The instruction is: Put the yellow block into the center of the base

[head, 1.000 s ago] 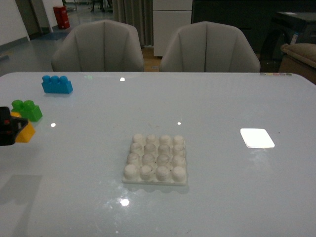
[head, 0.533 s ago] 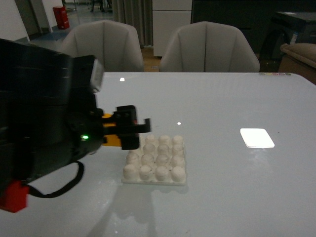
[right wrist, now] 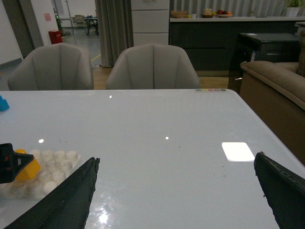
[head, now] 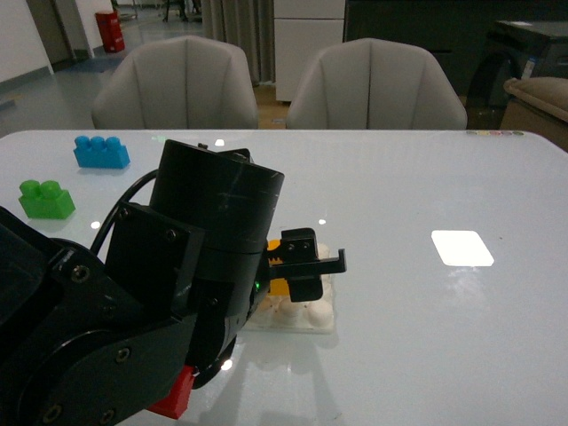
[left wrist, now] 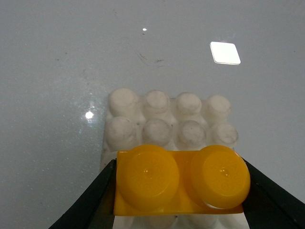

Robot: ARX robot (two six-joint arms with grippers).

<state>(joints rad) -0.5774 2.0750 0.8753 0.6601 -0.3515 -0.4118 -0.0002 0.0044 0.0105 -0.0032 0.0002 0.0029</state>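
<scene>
Dining room of a home: white table [head: 426, 177], padded chairs [head: 377, 84], sofa [right wrist: 274, 78].

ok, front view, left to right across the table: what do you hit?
green brick → blue brick → yellow block held in the left pincer, at the base → bright light patch

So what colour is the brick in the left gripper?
Yellow-orange block, clearest in left wrist view.
</scene>
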